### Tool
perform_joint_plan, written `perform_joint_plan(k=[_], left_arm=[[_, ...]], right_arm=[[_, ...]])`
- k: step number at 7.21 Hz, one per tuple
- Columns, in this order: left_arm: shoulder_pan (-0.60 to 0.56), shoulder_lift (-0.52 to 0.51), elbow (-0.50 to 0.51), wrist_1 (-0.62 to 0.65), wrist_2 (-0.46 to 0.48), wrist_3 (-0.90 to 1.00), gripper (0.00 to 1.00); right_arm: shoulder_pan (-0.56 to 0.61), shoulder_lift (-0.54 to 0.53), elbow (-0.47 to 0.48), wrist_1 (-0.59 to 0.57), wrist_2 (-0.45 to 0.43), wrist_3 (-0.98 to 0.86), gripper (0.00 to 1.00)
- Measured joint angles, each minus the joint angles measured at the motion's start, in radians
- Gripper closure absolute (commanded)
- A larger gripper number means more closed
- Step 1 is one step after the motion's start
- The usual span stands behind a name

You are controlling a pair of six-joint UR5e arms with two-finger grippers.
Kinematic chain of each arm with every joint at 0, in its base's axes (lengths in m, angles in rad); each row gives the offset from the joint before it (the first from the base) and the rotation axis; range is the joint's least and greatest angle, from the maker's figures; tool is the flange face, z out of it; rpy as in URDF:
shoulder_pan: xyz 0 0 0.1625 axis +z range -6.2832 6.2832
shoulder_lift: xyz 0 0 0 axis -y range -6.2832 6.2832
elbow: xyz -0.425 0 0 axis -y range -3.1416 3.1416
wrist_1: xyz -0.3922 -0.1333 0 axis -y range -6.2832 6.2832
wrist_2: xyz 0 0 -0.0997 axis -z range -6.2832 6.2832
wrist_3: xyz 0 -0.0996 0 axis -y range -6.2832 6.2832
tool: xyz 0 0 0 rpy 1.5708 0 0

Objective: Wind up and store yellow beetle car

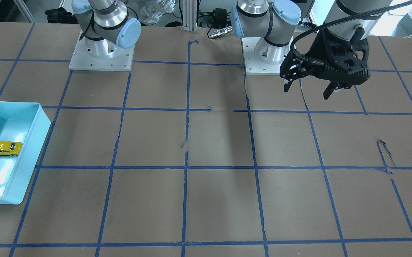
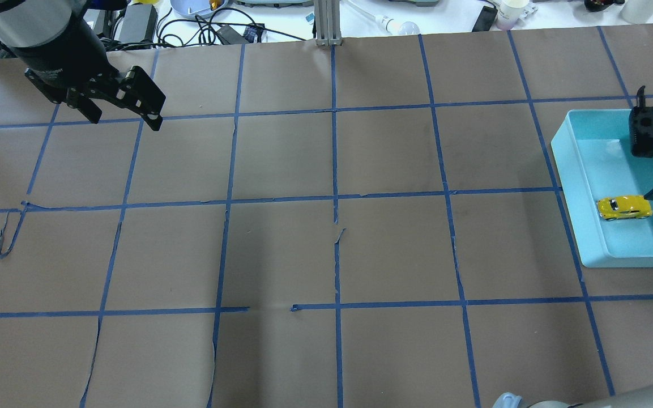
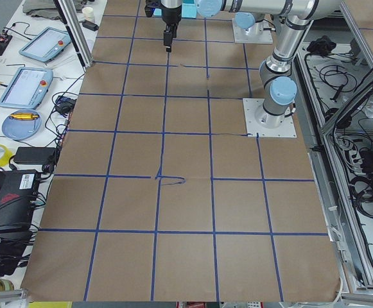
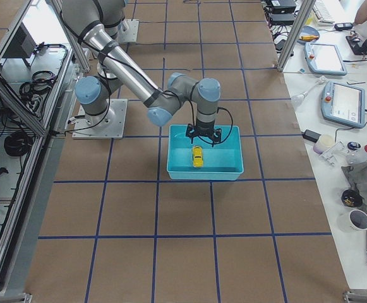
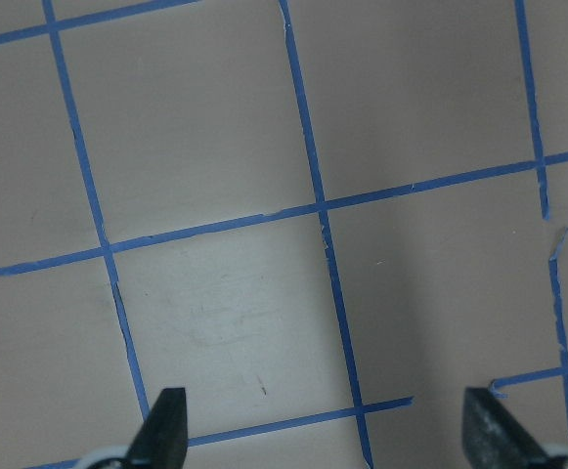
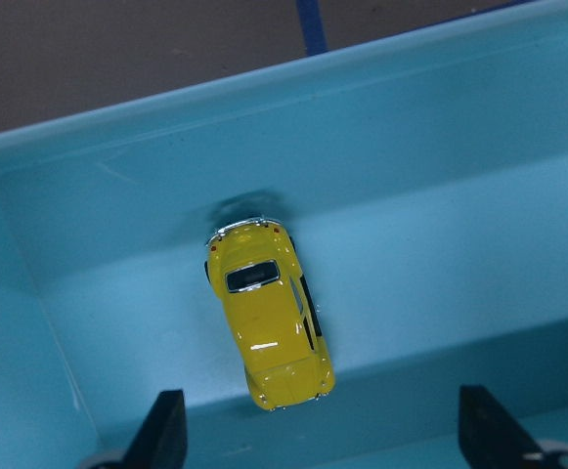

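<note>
Storing step seems nearly finished
The right gripper [image 6: 327, 435] hangs with jaws wide apart, grasping nothing, above the yellow beetle car [image 6: 269, 327], which lies on the floor of the teal tray [image 6: 411, 137]; next it probably needs only a straight lift away. Far off, the left gripper [image 5: 327, 430] is spread and empty

**Yellow beetle car [image 6: 269, 327] at rest in the tray [image 2: 598, 164]**

A tiny toy with a rounded, glossy bright-yellow body, dark windows and a silver bumper. It sits upright on its wheels on the floor of the light-blue tray, free of any grip. In the overhead view it lies lengthwise across the tray, one end close to the wall facing the table's middle; whether it touches that wall cannot be told
</note>
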Motion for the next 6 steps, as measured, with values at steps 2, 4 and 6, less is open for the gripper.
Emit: perform_joint_plan(k=[2,4,6], left_arm=[[0.0,0.0,0.0,0.0,0.0,0.0,0.0],[0.0,0.0,0.0,0.0,0.0,0.0,0.0],[0.0,0.0,0.0,0.0,0.0,0.0,0.0]], right_arm=[[0.001,-0.081,-0.082,0.222,0.058,0.362,0.0],[0.046,-0.134,-0.228,0.485,0.074,0.822,0.0],[0.193,-0.153,-0.314,0.612,0.098,1.2,0.0]])
